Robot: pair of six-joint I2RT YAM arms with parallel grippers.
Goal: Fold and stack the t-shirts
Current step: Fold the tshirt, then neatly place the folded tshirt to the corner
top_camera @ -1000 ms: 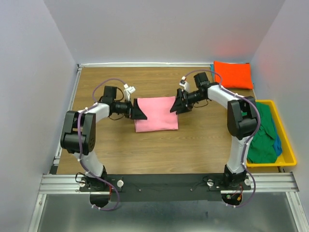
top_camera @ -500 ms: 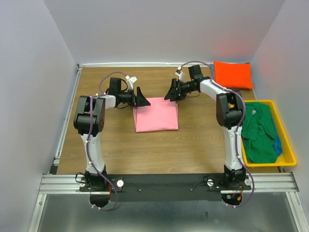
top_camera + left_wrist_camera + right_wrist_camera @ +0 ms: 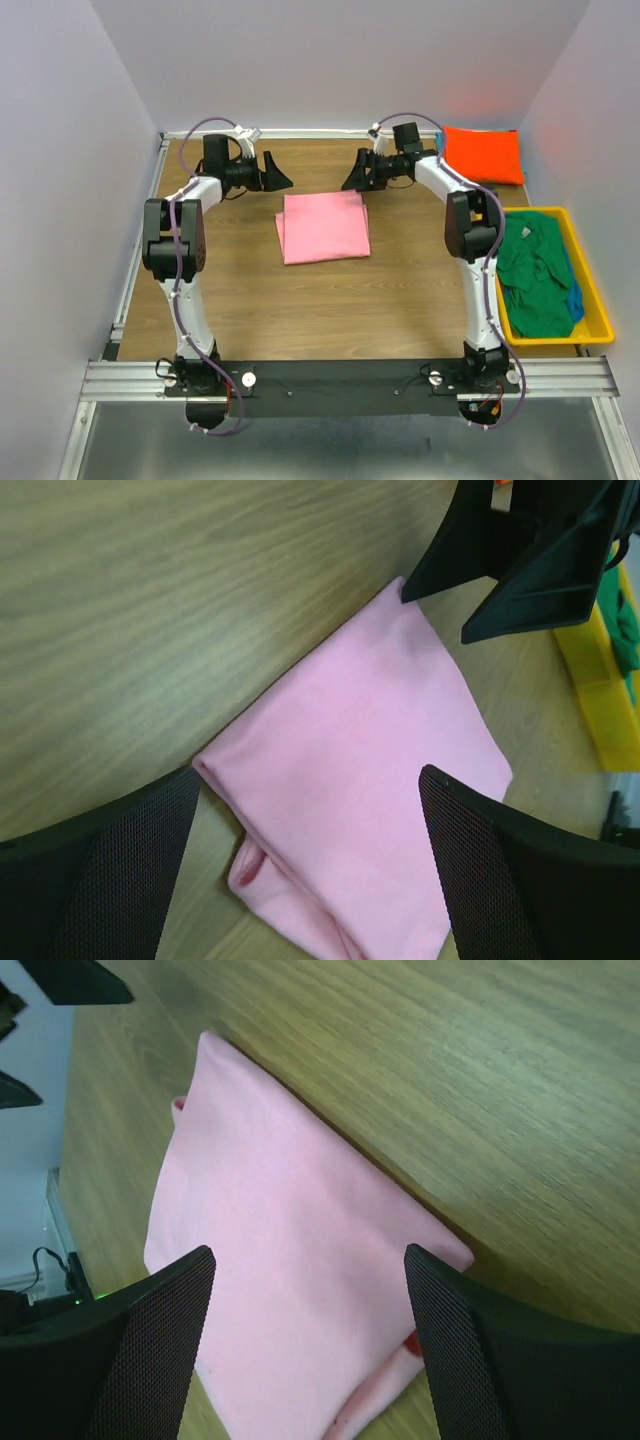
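Note:
A folded pink t-shirt (image 3: 323,226) lies flat on the wooden table, mid-centre; it also shows in the left wrist view (image 3: 370,770) and the right wrist view (image 3: 290,1270). My left gripper (image 3: 280,172) hovers open behind its far left corner, my right gripper (image 3: 352,172) open behind its far right corner; the two face each other. Nothing sits between either pair of fingers (image 3: 310,778) (image 3: 308,1254). A folded orange t-shirt (image 3: 483,153) rests at the back right corner. A green t-shirt (image 3: 535,270) and a blue one (image 3: 575,300) lie crumpled in the bin.
A yellow plastic bin (image 3: 600,322) stands at the table's right edge, beside the right arm. White walls close in the table at the back and both sides. The right gripper's black fingers (image 3: 520,560) show in the left wrist view.
Both grippers have drawn back from the pink t-shirt's side edges toward the table's far side. The shirt stays folded on the table, let go.

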